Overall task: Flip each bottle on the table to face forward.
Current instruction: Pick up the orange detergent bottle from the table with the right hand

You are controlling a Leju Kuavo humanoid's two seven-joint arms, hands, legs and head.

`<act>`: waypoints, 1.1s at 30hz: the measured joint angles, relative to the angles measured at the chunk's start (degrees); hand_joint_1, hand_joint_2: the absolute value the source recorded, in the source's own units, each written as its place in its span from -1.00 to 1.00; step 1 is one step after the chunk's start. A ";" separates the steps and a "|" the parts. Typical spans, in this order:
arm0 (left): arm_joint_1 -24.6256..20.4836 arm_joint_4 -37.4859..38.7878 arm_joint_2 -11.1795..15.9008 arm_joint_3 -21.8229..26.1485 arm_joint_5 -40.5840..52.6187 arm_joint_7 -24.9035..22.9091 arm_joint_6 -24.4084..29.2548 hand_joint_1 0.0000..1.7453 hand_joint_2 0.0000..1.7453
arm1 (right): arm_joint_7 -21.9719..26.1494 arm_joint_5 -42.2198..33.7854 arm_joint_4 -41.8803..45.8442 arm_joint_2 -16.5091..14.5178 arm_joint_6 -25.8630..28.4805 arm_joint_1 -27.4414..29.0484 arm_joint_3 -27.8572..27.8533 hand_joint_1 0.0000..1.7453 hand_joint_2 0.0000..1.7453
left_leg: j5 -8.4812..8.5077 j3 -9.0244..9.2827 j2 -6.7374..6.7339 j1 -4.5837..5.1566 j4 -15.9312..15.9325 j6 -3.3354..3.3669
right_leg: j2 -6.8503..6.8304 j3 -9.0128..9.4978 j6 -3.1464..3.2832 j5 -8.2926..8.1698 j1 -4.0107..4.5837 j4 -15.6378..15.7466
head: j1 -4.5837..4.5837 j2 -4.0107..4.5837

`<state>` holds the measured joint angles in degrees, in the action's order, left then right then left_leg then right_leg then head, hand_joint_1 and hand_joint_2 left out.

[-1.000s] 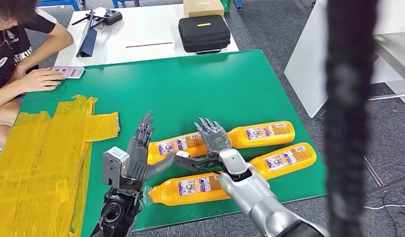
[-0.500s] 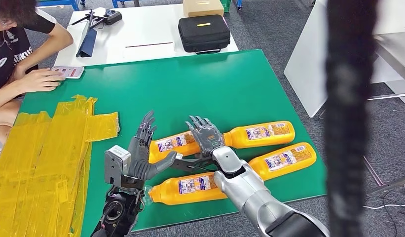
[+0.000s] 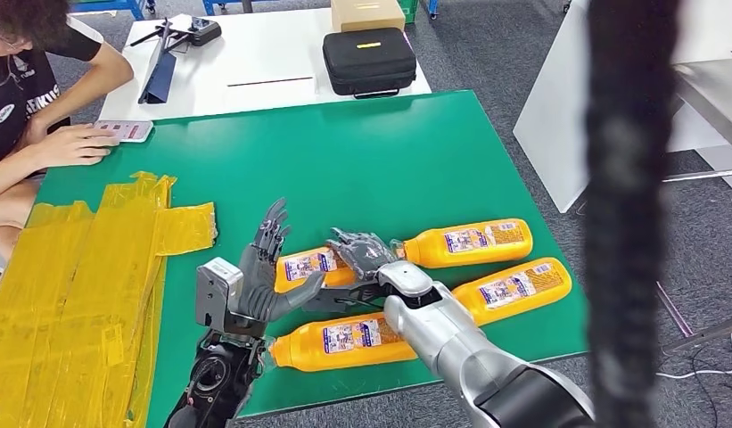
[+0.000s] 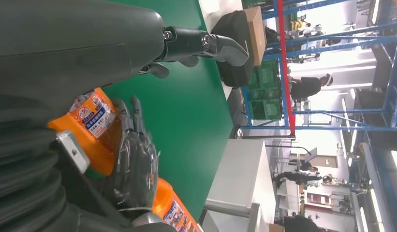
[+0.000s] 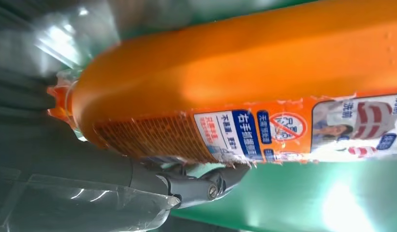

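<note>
- Green table (image 3: 344, 152), four orange bottles lying on their sides near the front-right corner.
- Far-left bottle (image 3: 310, 265): right hand (image 3: 360, 251) rests on its right end, fingers draped over it.
- Left hand (image 3: 262, 267) just beside the same bottle's left end, fingers spread and pointing up, thumb above the bottle; no grip visible.
- Far-right bottle (image 3: 469, 241), labels up, apart from both hands.
- Right-edge bottle (image 3: 514, 288) and front bottle (image 3: 344, 340) lie along the front edge, partly behind the right arm.
- Yellow tape patch (image 3: 86, 276) covers the left edge.
- Person's hand (image 3: 72, 143) at the far-left corner, next to a small device (image 3: 123, 130).
</note>
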<state>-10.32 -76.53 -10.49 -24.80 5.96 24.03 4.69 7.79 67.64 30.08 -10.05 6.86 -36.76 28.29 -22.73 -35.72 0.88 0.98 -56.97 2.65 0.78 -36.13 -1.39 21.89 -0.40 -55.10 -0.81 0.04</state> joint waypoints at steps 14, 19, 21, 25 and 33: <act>-0.76 1.30 -0.01 -0.27 -0.40 -0.10 0.39 -1.00 1.00 | -4.53 -0.65 -2.25 -0.25 6.69 -0.71 -0.21 1.00 1.00 | 0.01 0.05 0.02 0.00 0.00 0.00 | -0.01 0.05 0.00 0.00 0.00 0.00 | -0.01 0.00; -0.01 1.20 -0.01 -0.23 -0.40 0.03 1.57 -1.00 1.00 | -7.74 -2.72 -2.02 0.25 18.90 1.22 -3.10 1.00 1.00 | 0.02 -0.01 0.04 0.01 0.00 0.02 | -0.02 0.04 -0.01 -0.01 -0.01 0.00 | 0.01 0.00; 0.17 1.09 -0.01 -0.22 -0.42 0.13 1.69 -1.00 1.00 | -7.91 -3.19 -1.65 0.56 21.16 1.67 -4.55 1.00 1.00 | 0.02 -0.02 0.03 0.01 -0.01 0.02 | -0.02 0.03 -0.02 -0.01 -0.01 0.00 | 0.01 0.00; 0.27 0.82 -0.01 -0.22 -0.43 0.21 1.72 -1.00 1.00 | -7.92 -3.37 -1.20 0.93 21.72 2.22 -6.20 1.00 1.00 | 0.00 -0.04 0.04 0.01 -0.01 0.02 | -0.02 0.00 -0.02 -0.01 -0.01 0.00 | -0.01 0.00; 0.64 -0.50 -0.02 -0.20 -2.25 2.20 2.32 -1.00 1.00 | -8.36 -7.65 0.18 1.28 29.40 3.20 -10.53 1.00 1.00 | 0.00 -0.06 0.04 0.01 -0.01 0.02 | -0.02 -0.03 -0.01 -0.01 0.00 0.00 | 0.00 0.00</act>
<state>-9.68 -77.04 -10.50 -25.00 3.71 26.22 7.01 -0.57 59.99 30.26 -8.76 36.25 -33.56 17.76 -22.73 -35.78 0.92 0.98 -56.97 2.67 0.76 -36.16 -1.40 21.88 -0.40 -55.10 -0.81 0.04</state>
